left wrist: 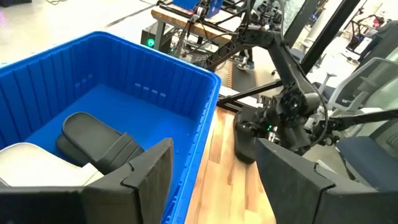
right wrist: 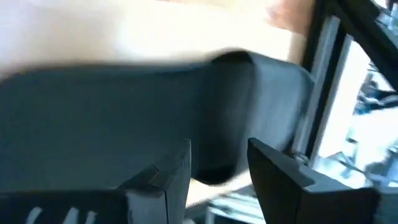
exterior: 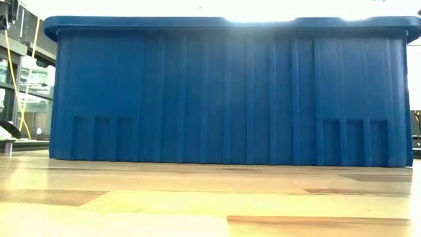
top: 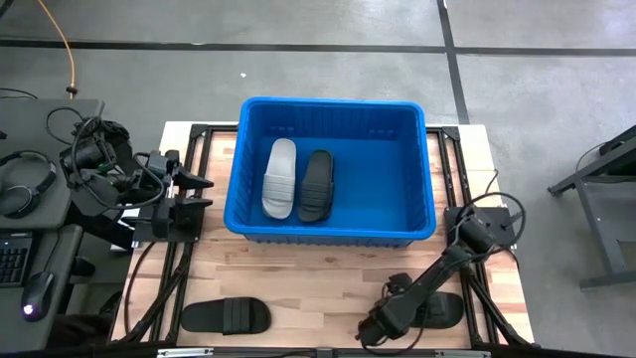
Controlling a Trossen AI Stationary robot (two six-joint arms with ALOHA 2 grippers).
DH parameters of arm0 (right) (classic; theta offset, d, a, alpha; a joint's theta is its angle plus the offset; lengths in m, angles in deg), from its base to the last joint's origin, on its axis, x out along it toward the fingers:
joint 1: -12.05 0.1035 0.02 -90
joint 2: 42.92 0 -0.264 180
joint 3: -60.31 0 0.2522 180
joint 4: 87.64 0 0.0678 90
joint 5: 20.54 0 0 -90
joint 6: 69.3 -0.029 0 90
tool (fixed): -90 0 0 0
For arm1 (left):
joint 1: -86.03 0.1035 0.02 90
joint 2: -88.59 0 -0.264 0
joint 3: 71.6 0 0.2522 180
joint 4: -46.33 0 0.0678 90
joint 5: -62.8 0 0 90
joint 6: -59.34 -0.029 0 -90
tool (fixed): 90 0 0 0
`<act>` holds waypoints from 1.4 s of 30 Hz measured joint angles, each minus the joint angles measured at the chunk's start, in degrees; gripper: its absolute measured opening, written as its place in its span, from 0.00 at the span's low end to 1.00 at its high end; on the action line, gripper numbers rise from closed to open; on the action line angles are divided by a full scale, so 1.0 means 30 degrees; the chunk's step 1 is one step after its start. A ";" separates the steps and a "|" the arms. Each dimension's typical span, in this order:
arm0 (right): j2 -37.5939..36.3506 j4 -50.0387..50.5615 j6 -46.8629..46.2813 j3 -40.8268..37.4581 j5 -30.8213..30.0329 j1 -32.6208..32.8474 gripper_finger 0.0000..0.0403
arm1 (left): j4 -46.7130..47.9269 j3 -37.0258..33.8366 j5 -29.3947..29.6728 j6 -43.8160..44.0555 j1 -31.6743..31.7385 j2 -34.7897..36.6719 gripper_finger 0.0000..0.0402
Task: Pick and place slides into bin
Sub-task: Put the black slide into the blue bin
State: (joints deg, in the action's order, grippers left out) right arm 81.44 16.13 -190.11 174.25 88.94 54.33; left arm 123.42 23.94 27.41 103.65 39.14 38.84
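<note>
With our right gripper (top: 376,328) jaws parted over the black slide (top: 434,310), we judge it light and flexible, best pinched at its strap.

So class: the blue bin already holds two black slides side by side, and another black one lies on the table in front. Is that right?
Not quite. In the high view, the bin holds one light grey slide beside one black slide. The black slide on the table is there as stated.

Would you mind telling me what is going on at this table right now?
Slides are being sorted into the blue bin. A grey slide and a black slide already lie inside. The right tool is low at a black slide near the table's front edge, fingers open. Another black slide waits at front left. The left tool waits beside the bin.
</note>
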 joint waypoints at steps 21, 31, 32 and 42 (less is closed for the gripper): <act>-0.0345 -0.0025 -0.0652 -0.3090 0.1905 0.1189 0.37 | -0.0102 0.0000 -0.0854 0.0296 0.0000 -0.0086 0.54; -0.0347 0.0150 -0.1573 -0.1965 0.1348 0.1510 0.03 | -0.0095 0.0000 -0.0863 0.0313 0.0000 -0.0124 0.54; -0.0312 0.0181 -0.1776 -0.1671 0.0985 0.1417 0.01 | -0.0095 0.0000 -0.0852 0.0315 0.0000 -0.0124 0.54; -0.0345 0.0018 -0.2578 0.1747 -0.3625 0.0282 0.00 | -0.0095 0.0000 -0.2305 0.0384 0.0000 -0.0124 0.54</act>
State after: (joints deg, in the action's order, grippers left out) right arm 80.41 16.18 -197.84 179.49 78.07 55.17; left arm 123.13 23.94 20.49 104.80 39.14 38.47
